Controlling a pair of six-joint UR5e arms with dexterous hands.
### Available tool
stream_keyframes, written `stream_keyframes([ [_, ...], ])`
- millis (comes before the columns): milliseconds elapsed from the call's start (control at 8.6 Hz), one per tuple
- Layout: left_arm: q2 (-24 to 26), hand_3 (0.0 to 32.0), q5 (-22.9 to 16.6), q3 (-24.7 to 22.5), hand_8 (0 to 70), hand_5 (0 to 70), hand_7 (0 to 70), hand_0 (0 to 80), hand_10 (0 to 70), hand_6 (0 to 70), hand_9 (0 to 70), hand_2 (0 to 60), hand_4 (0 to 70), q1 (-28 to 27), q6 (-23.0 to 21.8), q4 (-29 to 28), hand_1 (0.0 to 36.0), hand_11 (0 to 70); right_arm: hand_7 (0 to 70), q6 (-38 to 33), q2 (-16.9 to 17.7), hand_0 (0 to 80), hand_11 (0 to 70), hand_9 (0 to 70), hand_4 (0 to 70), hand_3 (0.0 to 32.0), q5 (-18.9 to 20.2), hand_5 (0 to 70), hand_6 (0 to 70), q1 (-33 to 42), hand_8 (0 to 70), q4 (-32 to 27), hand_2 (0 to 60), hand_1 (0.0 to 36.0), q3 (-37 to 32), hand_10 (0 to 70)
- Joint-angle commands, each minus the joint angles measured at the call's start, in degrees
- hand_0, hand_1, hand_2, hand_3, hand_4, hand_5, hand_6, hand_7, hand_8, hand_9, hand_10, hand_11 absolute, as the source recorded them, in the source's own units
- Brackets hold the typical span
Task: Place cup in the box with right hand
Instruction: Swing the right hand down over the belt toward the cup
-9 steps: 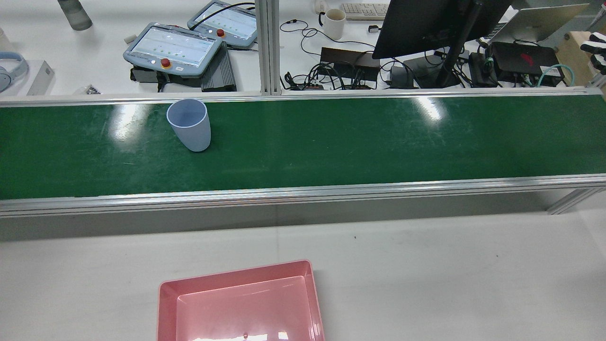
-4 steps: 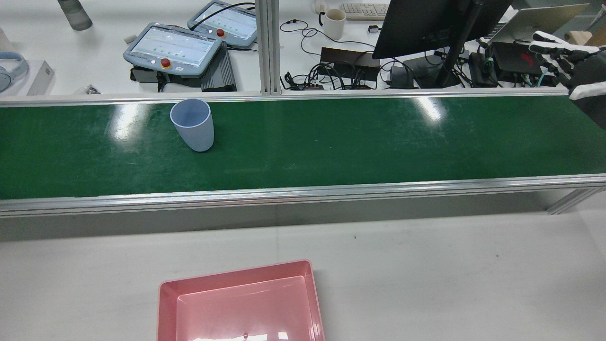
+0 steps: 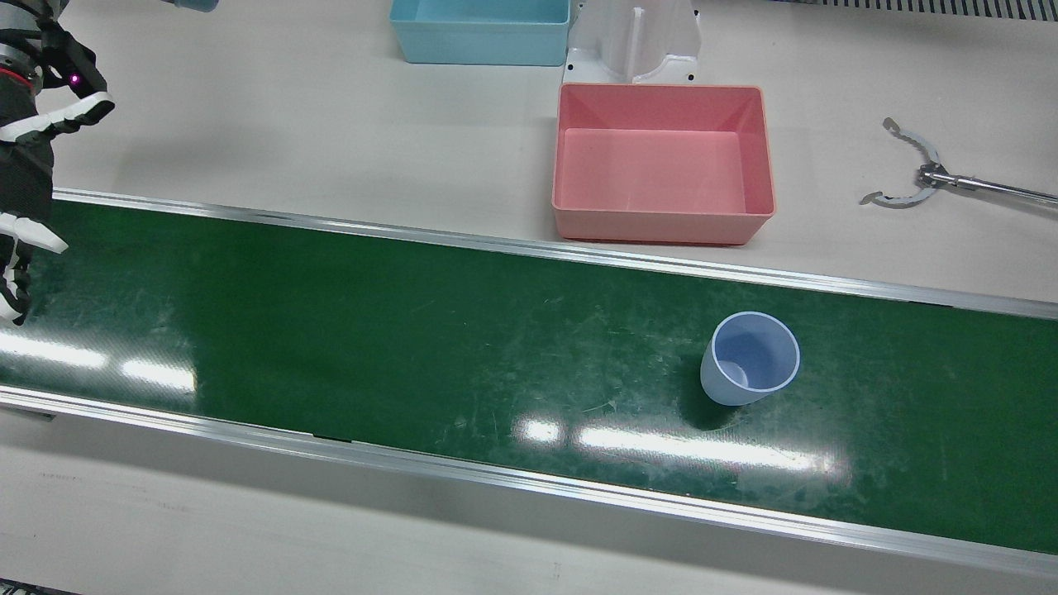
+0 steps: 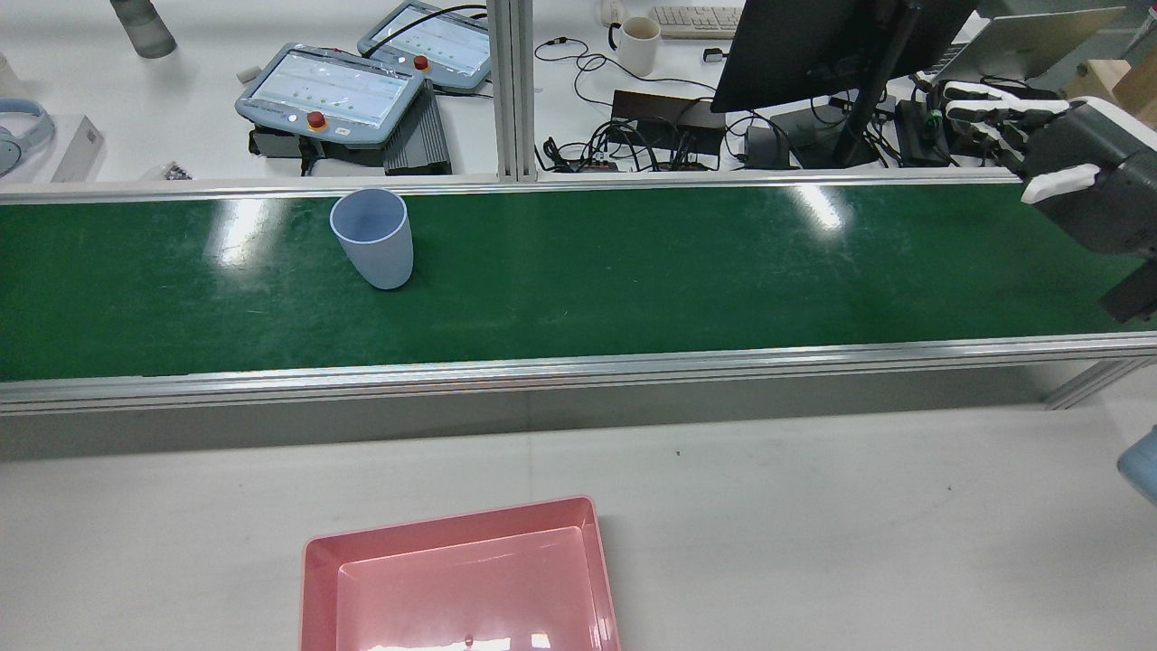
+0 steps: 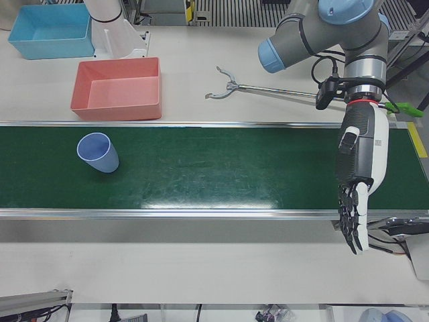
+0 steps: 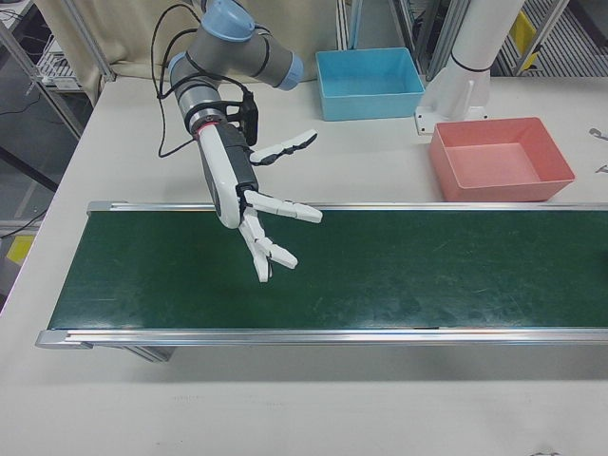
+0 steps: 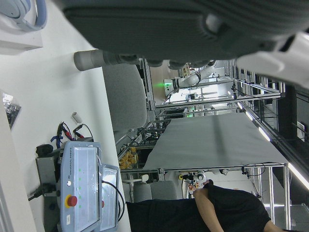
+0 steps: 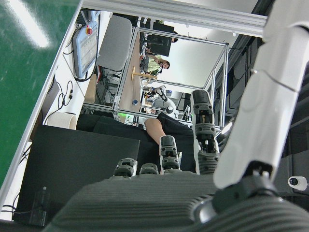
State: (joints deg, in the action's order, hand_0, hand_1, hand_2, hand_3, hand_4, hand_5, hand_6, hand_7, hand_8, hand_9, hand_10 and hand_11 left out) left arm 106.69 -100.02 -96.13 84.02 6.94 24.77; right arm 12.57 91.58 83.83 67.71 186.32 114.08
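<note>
One long green belt (image 3: 413, 330) runs across a pale table (image 3: 289, 124), desks and screens behind. The cup (image 3: 750, 359) stands upright on the belt, well apart from my right hand (image 6: 249, 204), fingers spread, empty. The pink box (image 3: 664, 161) waits beside the belt. Only the left-front view shows my left hand (image 5: 358, 181), fingers straight, holding nothing.
</note>
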Motion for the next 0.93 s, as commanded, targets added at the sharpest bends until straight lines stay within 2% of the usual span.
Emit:
stream_keyframes([
  [0, -0.1, 0.0, 0.0, 0.4, 0.0, 0.0, 0.0, 0.0, 0.0, 0.0, 0.0, 0.0, 0.0, -0.1, 0.0, -0.1, 0.0, 0.0, 21.7, 0.5, -1.9, 55.7, 7.3, 2.9, 31.3, 0.0, -0.2, 5.1, 5.7, -0.6, 0.1, -0.2, 0.0, 13.4, -2.1, 3.7],
  [116, 0.0, 0.0, 0.0, 0.4, 0.0, 0.0, 0.0, 0.0, 0.0, 0.0, 0.0, 0.0, 0.0, -0.1, -0.1, -0.1, 0.0, 0.0, 17.7, 1.5, -2.0, 55.4, 7.3, 2.1, 29.0, 0.0, -0.2, 5.1, 4.6, -1.6, 0.0, -1.6, 0.0, 13.2, -2.3, 3.8],
  [232, 0.0, 0.0, 0.0, 0.4, 0.0, 0.0, 0.0, 0.0, 0.0, 0.0, 0.0, 0.0, 0.0, -0.1, -0.1, -0.1, 0.0, 0.0, 12.4, 4.8, -2.1, 54.3, 7.0, 1.0, 23.4, 4.2, -0.3, 4.9, 2.3, -2.7, 0.0, -5.1, 0.0, 12.4, -2.4, 3.5],
  [349, -0.1, 0.0, 0.0, 0.4, 0.0, 0.0, 0.0, 0.0, 0.0, 0.0, 0.0, 0.0, 0.0, -0.1, 0.0, -0.1, 0.0, 0.0, 6.9, 6.6, -2.8, 53.5, 6.7, 0.0, 20.5, 6.4, -0.5, 4.9, 1.1, -2.7, 0.0, -5.6, 0.0, 11.6, -2.4, 3.4],
  [465, 0.0, 0.0, 0.0, 0.4, 0.0, 0.0, 0.0, 0.0, 0.0, 0.0, 0.0, 0.0, 0.0, -0.1, -0.1, -0.1, 0.0, 0.0, 7.6, 7.2, -3.4, 53.0, 4.9, 0.1, 21.1, 1.6, -0.6, 5.1, 2.0, -2.6, 0.0, -5.4, 0.0, 11.6, -2.4, 2.2],
  [581, 0.0, 0.0, 0.0, 0.3, 0.0, 0.0, 0.0, 0.0, 0.0, 0.0, 0.0, 0.0, 0.0, -0.1, 0.0, -0.1, 0.0, 0.0, 8.7, 10.0, -3.7, 52.6, 4.3, 0.3, 19.9, 5.2, -0.8, 5.0, 1.9, -2.7, 0.0, -5.4, 0.0, 11.8, -2.5, 1.7],
  [697, 0.0, 0.0, 0.0, 0.4, 0.0, 0.0, 0.0, 0.0, 0.0, 0.0, 0.0, 0.0, 0.0, 0.0, 0.0, -0.1, 0.0, 0.0, 8.6, 14.0, -4.9, 52.9, 4.2, 0.6, 18.9, 6.4, -2.1, 5.2, 1.8, -2.2, 0.4, -5.1, 0.0, 11.9, -3.9, 1.7],
  [814, -0.1, 0.0, 0.0, 0.3, 0.0, 0.0, 0.0, 0.0, 0.0, 0.0, 0.0, 0.0, 0.0, -0.1, 0.0, -0.1, 0.0, 0.0, 10.8, 14.5, -5.7, 53.3, 4.1, 0.9, 20.4, 6.8, -5.7, 5.4, 2.1, -3.0, 0.4, -5.3, 0.0, 13.3, -7.4, 1.5],
])
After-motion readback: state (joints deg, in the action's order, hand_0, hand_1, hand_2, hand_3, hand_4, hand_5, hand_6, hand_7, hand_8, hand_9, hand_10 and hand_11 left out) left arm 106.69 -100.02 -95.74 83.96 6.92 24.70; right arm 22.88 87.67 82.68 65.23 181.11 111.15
